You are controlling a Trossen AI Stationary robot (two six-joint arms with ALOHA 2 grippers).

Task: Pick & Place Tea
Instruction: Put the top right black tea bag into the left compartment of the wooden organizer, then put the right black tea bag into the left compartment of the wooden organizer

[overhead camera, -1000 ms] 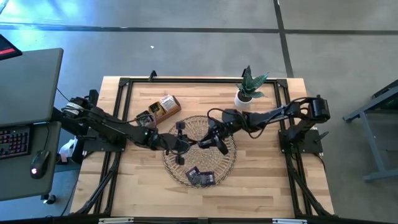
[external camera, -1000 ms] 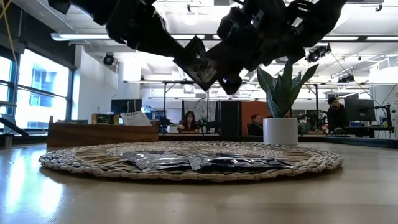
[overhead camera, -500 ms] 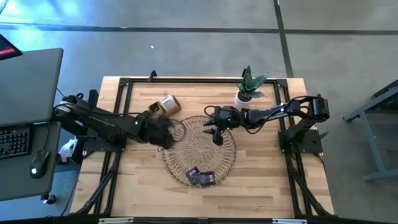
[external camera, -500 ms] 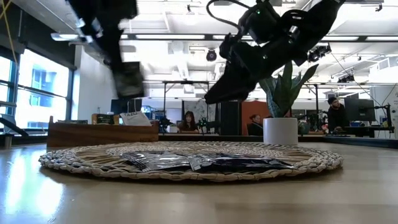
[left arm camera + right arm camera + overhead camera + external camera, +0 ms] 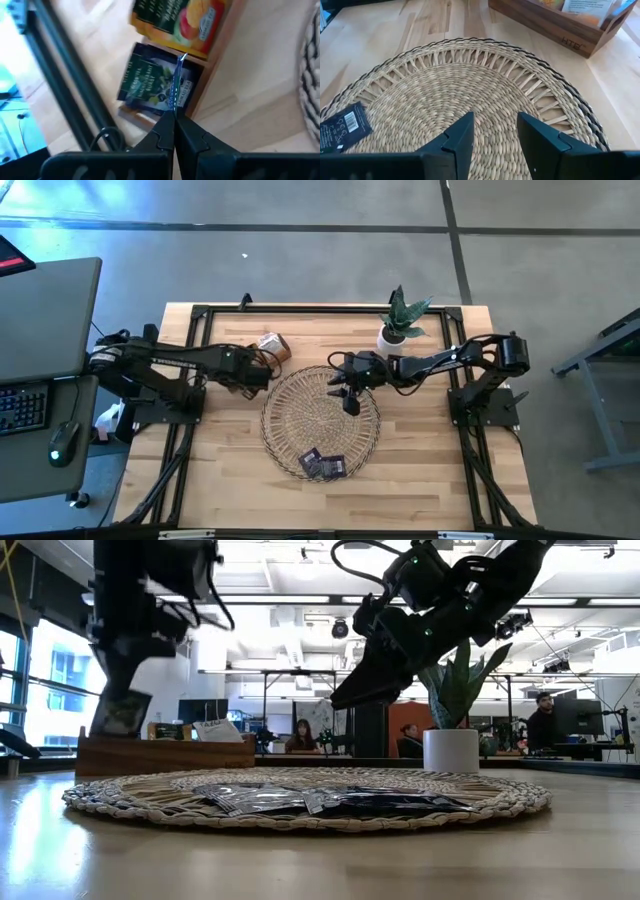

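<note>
My left gripper (image 5: 174,114) pinching dark flat tea sachet (image 5: 176,90) edge-on, hanging over brown wooden compartment box (image 5: 215,55), guess for slotting in. Right gripper (image 5: 495,137) spread empty above round wicker tray (image 5: 470,90), near remaining sachets (image 5: 323,464).

The middle of the woven tray (image 5: 300,420) lies bare, so a claw can come straight down there; only its near edge is taken, by a small heap of dark sachets (image 5: 323,465). The right claw (image 5: 344,387) hangs with fingers apart over the tray's far right part. The left claw (image 5: 262,366), clamped on a sachet (image 5: 173,87), blocks the wooden box (image 5: 262,352), whose compartments already hold sachets. A potted plant (image 5: 398,320) stands beyond the right arm. The near surface (image 5: 420,480) is unobstructed.
</note>
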